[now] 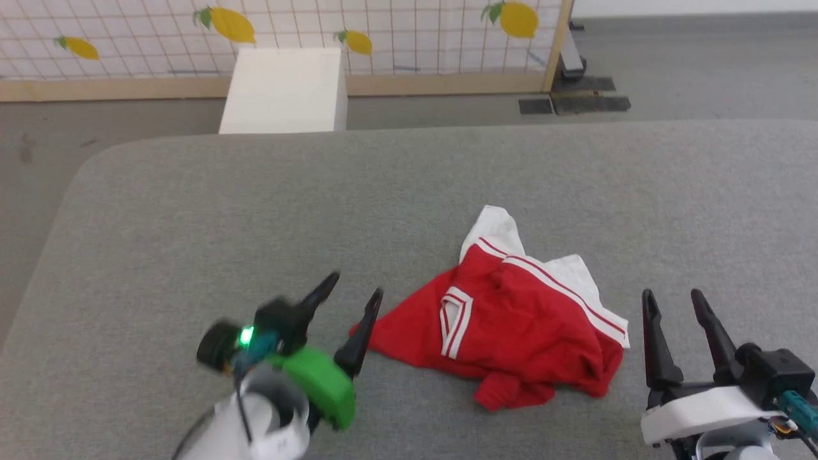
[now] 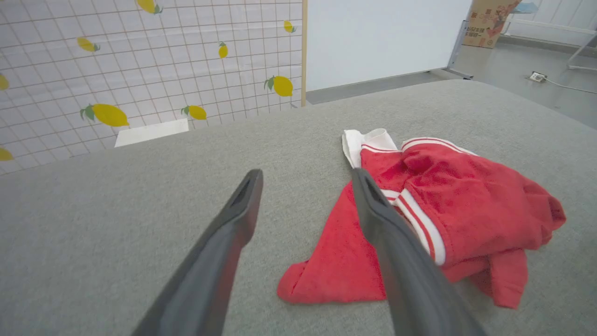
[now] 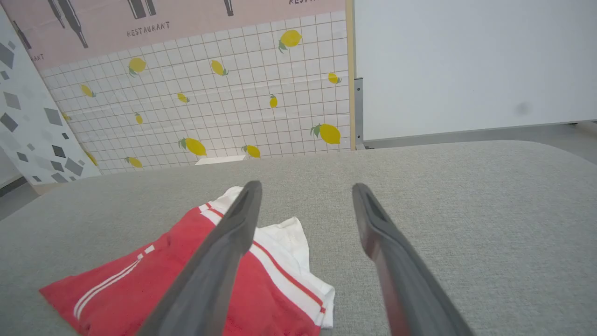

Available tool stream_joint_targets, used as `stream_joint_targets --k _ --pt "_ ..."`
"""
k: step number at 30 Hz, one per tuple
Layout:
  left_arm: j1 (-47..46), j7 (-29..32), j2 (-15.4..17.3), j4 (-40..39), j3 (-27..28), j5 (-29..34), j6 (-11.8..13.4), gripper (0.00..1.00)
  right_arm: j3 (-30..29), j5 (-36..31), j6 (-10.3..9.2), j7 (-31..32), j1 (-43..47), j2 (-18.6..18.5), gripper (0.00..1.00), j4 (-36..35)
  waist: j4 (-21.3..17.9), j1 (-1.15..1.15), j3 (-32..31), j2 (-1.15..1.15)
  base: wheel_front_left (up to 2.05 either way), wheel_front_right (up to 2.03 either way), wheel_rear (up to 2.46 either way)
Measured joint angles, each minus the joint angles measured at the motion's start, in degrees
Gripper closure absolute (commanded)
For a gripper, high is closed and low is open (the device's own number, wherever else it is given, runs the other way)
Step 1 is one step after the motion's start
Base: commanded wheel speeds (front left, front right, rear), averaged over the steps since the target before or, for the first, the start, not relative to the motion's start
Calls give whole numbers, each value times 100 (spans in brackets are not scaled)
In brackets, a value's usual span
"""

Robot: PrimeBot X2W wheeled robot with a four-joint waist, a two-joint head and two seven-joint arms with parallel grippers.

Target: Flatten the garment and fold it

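The grey fabric-covered tabletop (image 1: 192,211) with rounded corners spans most of the head view, and its near and right edges are cut off by the frame. Behind it stands a white grid-pattern backdrop panel printed with yellow lemons (image 3: 224,107). Above that panel, in the right wrist view, a pink band (image 3: 186,23) carries the word "RESTAURANT" under dark bottle shapes; a second line of lettering at the top edge is cut off and unreadable. A plain white box (image 1: 284,89) sits on the floor past the far edge. A brown cardboard box (image 2: 489,21) in the far corner bears print too small to read.

The crumpled red jersey T-shirt with white sleeves and red-and-white stripe trim (image 1: 511,319) lies on the tabletop between the two arms, bunched and folded over itself, so much of its front is hidden in the folds.

The left end effector (image 1: 356,284), blurred at the wrist, hovers with its fingers spread, one tip just beside the shirt's left corner. The right end effector (image 1: 672,294) also stands spread and empty, just right of the shirt.
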Motion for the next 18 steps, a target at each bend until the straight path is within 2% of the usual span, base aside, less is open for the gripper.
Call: stream_joint_targets --k 4,8,12,16,18 --pt "-947 1018 92 121 -296 -23 -246 0 74 1 0 -9 -165 -1 0 -68 -137 0 215 0 0 0 0" --pt "-1940 2061 142 331 -631 -361 -350 0 215 31 0 -14 -347 0 0 -169 -343 0 451 0 0 0 0" --pt "-2972 3228 359 609 -1248 -1050 -370 0 365 76 0 -15 -494 -1 0 -245 -611 0 654 0 0 0 0" --pt "-3849 4546 766 873 -1993 -1989 -370 0 509 170 0 -21 -634 -1 0 -293 -948 0 838 0 0 0 0" --pt "-4137 4844 902 1050 -2092 -2384 -376 0 578 245 0 -23 -681 -1 0 -303 -1135 0 932 0 0 0 0"
